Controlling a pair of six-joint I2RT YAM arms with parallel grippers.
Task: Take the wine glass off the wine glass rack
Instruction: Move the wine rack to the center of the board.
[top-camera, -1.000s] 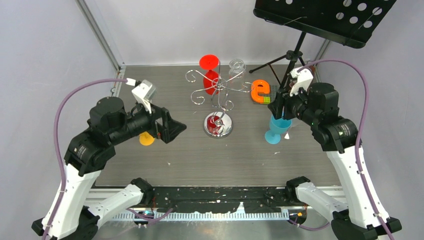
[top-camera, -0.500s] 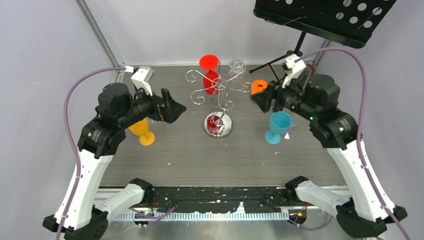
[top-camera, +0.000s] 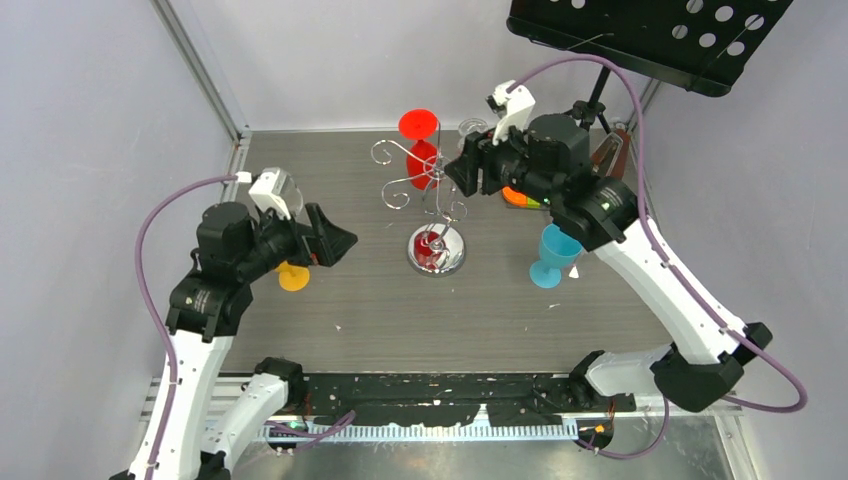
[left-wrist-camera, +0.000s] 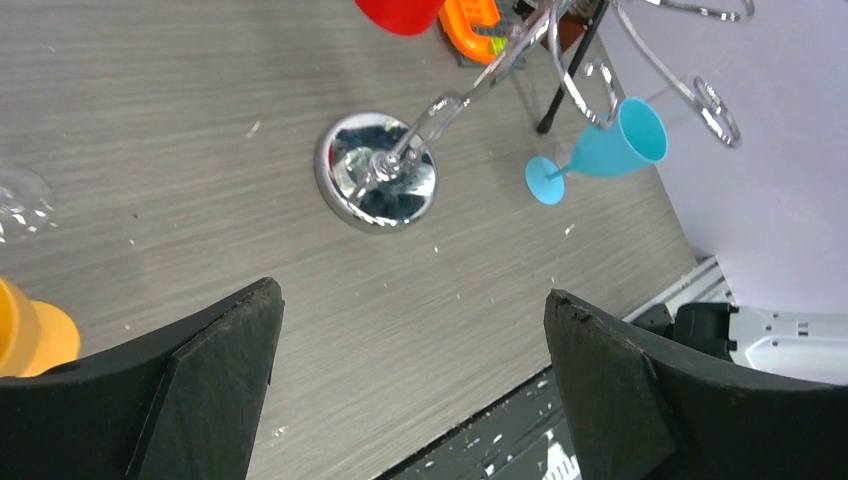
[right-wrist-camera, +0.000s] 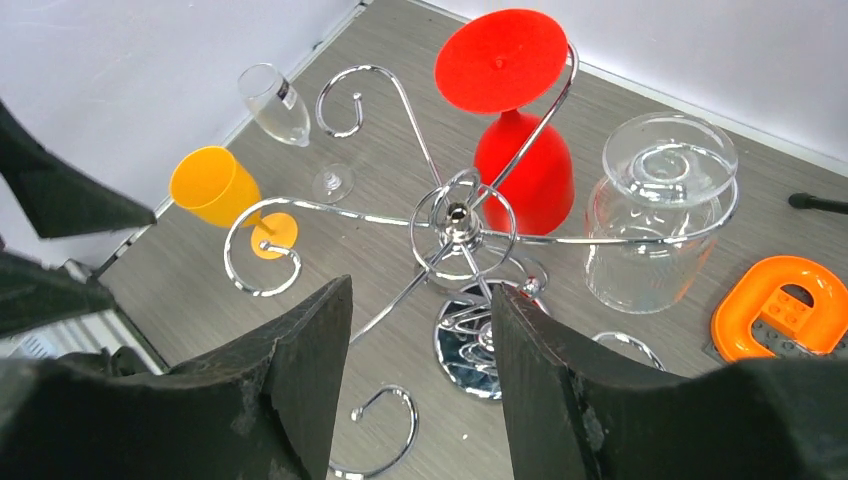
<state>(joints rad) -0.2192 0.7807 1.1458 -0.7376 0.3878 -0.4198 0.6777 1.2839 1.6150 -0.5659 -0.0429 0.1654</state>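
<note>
The chrome wine glass rack (top-camera: 436, 188) stands mid-table on its round mirrored base (left-wrist-camera: 378, 185). A red wine glass (top-camera: 421, 142) hangs upside down from a back arm, its foot on top (right-wrist-camera: 500, 60). A clear glass (right-wrist-camera: 660, 210) hangs beside it, to the red glass's right. My right gripper (top-camera: 466, 172) is open and empty, above the rack's right side, and its fingers (right-wrist-camera: 315, 340) frame the rack's hub (right-wrist-camera: 455, 212). My left gripper (top-camera: 336, 244) is open and empty, left of the rack and aimed at the base.
A teal glass (top-camera: 553, 257) stands to the right of the rack and an orange glass (top-camera: 292, 275) to its left. A clear flute (right-wrist-camera: 275, 100) stands at the left. An orange block (right-wrist-camera: 790, 305) lies behind. A black music stand (top-camera: 650, 35) overhangs the back right.
My right gripper has left the teal glass standing and swung left and back to above the rack. My left gripper sank toward the rack, then drew back a little.
</note>
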